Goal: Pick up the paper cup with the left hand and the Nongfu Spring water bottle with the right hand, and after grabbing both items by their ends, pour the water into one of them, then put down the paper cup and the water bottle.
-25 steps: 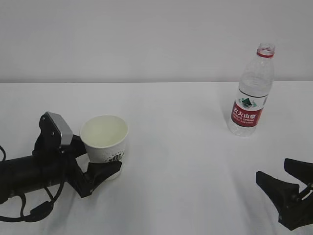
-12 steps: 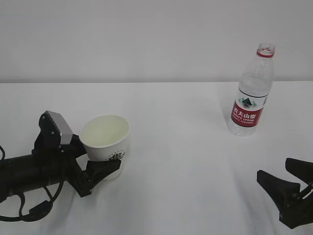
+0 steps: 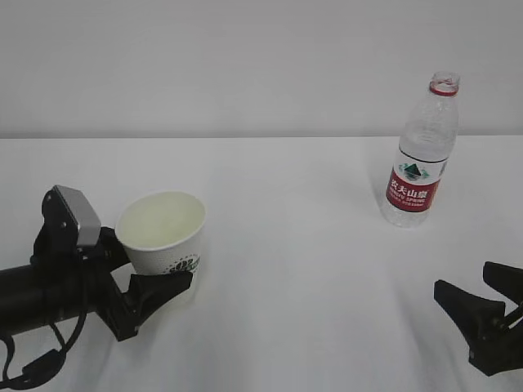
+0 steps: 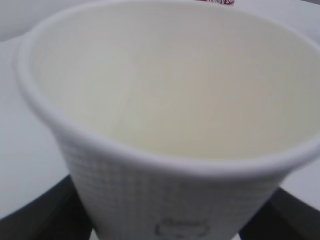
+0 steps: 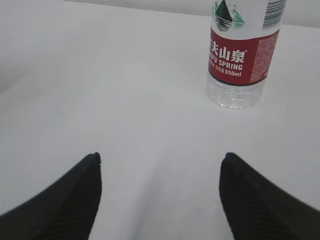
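Lower left of the exterior view: left end effector (image 3: 167, 273) clamped on the paper cup (image 3: 161, 233), low on its body, one black finger (image 3: 163, 286) visible against the front of the base, the other hidden behind the cup. Tilted, mouth leaning toward the upper left of the frame, cream inside showing, dark round logo just above the finger. Whether the base touches the table (image 3: 294, 245) cannot be told. Grey metal plate (image 3: 76, 214) sitting on top of the black arm, just left of the rim.

Left wrist view: filled almost wholly by the paper cup (image 4: 165, 100), rolled rim blurred, dimpled wall below it, dark fingers (image 4: 45, 210) pressed at the lower left and lower right corners, one on each side of the cup.

Right side of the exterior view: water bottle (image 3: 421, 155) standing upright on the table in the upper right, uncapped, red ring at the neck, red label across the lower half. Water level not discernible.

Lower right corner: right end effector (image 3: 462, 279) low over the table, fingers spread apart, gripping nothing, well apart from the bottle.

Right wrist view: two ribbed black fingers (image 5: 75, 195) at the bottom edge, wide apart, bare table between them; water bottle (image 5: 242, 55) at upper right, only its lower half in frame, set a little right of the gap.
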Available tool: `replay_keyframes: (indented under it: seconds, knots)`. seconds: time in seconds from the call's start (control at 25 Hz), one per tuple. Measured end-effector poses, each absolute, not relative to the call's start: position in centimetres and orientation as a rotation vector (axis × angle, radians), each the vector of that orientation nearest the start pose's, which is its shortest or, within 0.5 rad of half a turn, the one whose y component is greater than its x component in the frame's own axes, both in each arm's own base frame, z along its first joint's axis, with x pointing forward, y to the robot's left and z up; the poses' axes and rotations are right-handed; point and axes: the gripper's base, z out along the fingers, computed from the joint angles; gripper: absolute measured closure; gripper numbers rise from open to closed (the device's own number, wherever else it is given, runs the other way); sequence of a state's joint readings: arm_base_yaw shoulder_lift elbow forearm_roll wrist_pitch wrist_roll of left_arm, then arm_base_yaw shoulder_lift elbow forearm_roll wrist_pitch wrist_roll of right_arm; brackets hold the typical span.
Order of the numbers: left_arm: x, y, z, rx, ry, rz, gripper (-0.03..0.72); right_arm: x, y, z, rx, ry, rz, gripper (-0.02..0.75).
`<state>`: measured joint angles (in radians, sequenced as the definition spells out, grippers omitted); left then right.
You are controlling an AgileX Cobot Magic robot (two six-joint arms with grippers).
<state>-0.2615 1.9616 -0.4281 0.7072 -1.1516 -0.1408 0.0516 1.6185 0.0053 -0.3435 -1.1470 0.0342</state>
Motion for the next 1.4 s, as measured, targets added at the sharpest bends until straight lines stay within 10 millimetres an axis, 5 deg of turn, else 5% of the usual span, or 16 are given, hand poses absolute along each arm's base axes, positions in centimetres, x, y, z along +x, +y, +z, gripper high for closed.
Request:
replay_keyframes:
  seconds: [0.8,1.04,1.4]
  knots:
    - [21.9,-11.0,16.5,0.755,1.608,-0.596,0.124,17.1,3.4,12.2,-0.33,1.91,0.244,0.182]
    - [21.9,-11.0,16.7,0.731,1.619,-0.618,0.124,18.5,3.1,12.9,-0.288,1.867,0.201,0.177]
    - [21.8,-11.0,16.7,0.729,1.617,-0.63,0.124,20.7,3.1,13.4,-0.307,1.813,0.161,0.064]
